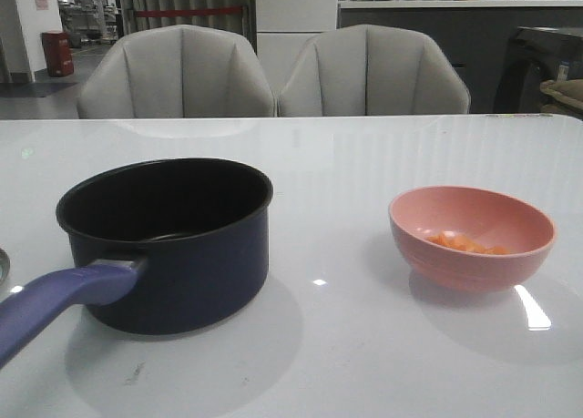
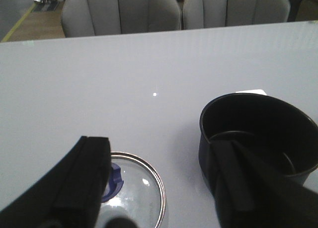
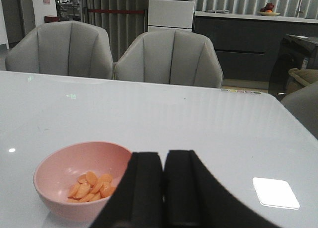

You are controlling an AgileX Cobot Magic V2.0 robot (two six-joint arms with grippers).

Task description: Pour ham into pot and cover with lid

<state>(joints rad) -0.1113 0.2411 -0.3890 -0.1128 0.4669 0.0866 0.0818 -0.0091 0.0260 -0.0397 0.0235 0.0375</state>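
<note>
We see a glossy white tabletop [image 1: 383, 163] carrying the round, dark navy pot [image 1: 168, 240] on the left, black inside, with a long purple-blue handle. Well apart to its right sits a smooth pink bowl [image 1: 472, 236] holding the ham [image 3: 89, 186], thin orange slices. The glass, steel-rimmed lid [image 2: 144, 188] lies beside the pot. Our left gripper [image 2: 164, 183] hangs spread wide above it, holding nothing; our right gripper [image 3: 164, 188] is clenched, empty, near the bowl.
</note>
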